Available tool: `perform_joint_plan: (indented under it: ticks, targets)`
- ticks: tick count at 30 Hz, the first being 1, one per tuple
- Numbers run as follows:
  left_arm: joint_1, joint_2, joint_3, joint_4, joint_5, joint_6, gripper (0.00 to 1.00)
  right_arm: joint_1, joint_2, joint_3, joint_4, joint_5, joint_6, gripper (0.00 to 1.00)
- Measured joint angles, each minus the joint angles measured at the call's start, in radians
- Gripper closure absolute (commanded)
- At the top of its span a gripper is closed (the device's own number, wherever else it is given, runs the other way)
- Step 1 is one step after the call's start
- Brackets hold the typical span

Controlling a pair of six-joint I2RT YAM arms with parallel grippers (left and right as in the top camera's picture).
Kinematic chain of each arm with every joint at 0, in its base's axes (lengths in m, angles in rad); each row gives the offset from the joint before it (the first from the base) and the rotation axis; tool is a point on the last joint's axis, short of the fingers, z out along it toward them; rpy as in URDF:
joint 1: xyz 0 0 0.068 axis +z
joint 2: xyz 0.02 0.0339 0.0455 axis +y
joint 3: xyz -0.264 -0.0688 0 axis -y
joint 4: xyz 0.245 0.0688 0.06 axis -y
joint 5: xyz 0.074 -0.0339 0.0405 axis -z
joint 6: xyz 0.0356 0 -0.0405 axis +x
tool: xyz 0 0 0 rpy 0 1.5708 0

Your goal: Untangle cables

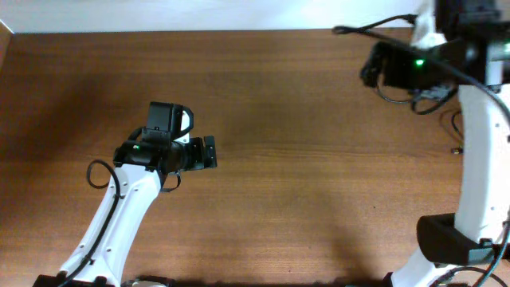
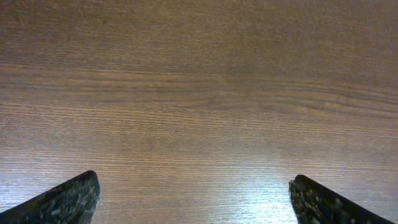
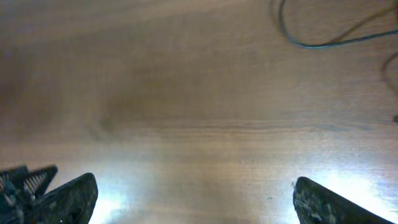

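Note:
The right arm's own black cable [image 1: 374, 25] hangs in a loop above the table at the top right, its bend near the middle. The right wrist view shows a thin cable as a dark curve [image 3: 311, 45] in the upper right corner. Another thin cable [image 1: 455, 127] with a small plug peeks out beside the right arm; most of it is hidden. My right gripper [image 1: 368, 73] hovers open just below the arm's cable, and nothing lies between its fingers [image 3: 194, 180]. My left gripper [image 1: 209, 151] is open over bare wood at centre left, far from any cable, its fingers wide apart [image 2: 194, 179].
The brown wooden table [image 1: 303, 175] fills the view, with a white wall strip behind its far edge. The right arm's white links [image 1: 478, 159] rise along the right side and cover part of the table there.

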Motion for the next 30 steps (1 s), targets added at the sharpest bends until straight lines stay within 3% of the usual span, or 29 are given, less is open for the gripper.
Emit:
perform_joint_plan:
  ticks: [6,14,30]
  targets:
    - [0.0,0.0,0.0,0.0,0.0,0.0,0.01,0.152,-0.004,-0.19,0.0,0.011,-0.007,0.01]
    - [0.0,0.0,0.0,0.0,0.0,0.0,0.01,0.159,0.002,-0.546,0.137,-0.013,-0.009,0.01]
    - [0.0,0.0,0.0,0.0,0.0,0.0,0.01,0.159,0.002,-0.554,0.176,-0.024,-0.009,0.01]
